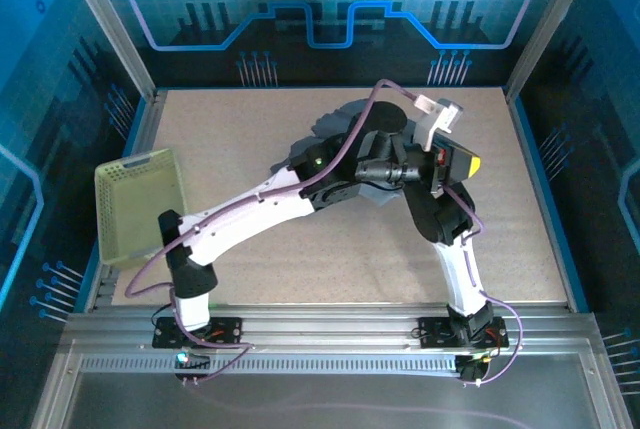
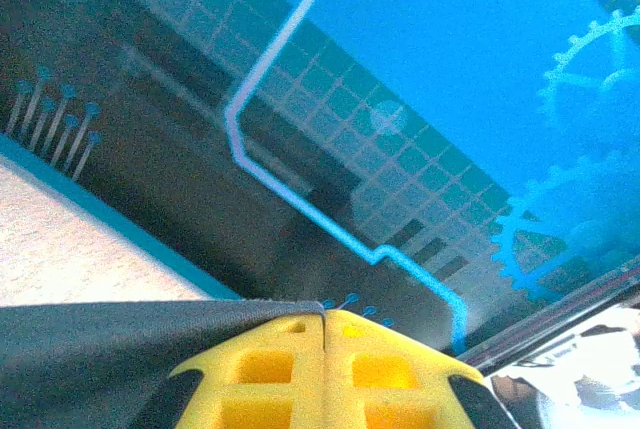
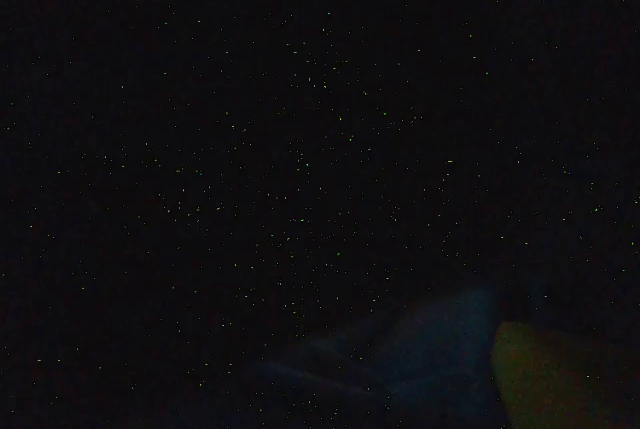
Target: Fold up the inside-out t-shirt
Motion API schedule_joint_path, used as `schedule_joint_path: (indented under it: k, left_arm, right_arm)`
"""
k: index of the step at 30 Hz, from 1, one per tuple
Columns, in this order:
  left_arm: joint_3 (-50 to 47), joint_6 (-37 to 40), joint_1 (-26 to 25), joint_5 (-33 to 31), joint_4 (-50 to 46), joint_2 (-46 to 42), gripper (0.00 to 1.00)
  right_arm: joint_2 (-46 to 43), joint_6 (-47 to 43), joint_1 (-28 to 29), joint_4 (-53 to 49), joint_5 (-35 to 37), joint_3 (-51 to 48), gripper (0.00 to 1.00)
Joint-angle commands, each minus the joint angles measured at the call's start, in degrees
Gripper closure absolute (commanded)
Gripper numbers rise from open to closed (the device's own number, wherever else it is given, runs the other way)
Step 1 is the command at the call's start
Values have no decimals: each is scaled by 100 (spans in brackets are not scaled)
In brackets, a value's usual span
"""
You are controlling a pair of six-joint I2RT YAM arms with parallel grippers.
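The inside-out t-shirt [image 1: 332,134] is a dark grey heap at the middle of the table [image 1: 230,129], mostly hidden under both wrists. My left gripper [image 1: 395,171] reaches high over it from the left. In the left wrist view its yellow fingers [image 2: 260,369] are pressed together, pinching a taut edge of the t-shirt [image 2: 120,349] at the left gripper's [image 2: 325,314] tips. My right gripper [image 1: 455,164] comes in from the right. The right wrist view is almost black, with dim bluish cloth [image 3: 430,349] and one faint yellow finger [image 3: 560,374] far to the side.
A pale yellow-green mesh basket [image 1: 140,204] sits at the table's left edge. Blue enclosure walls [image 1: 330,9] close the back and sides. A purple cable [image 1: 385,89] arches over the wrists. Bare tabletop lies in front of the heap.
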Motion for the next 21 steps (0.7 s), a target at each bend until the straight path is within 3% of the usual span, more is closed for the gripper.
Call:
schedule_joint_path:
  k: [1,8,10,16,21]
  left_arm:
    - [-670,215,-208,397,698,-907,100]
    - [-2413,170,734,-764,685,-2319,100]
    - [-2789,105,1028,-921,736,-2643,100]
    - [-3280,185,1655,-1444,391,-3297,100]
    - [-3547,70,2365,-1948,-27,-3640,100]
  right_arm:
    - [640,204,186,-1757,577,482,14]
    - [860,467,348,-3043,1421,925,16]
    - [875,517,353,-3160,1367,942,18]
    - [750,739,323,-3371,1302,740,40]
    - [218,831,301,-3056,1309,53,76]
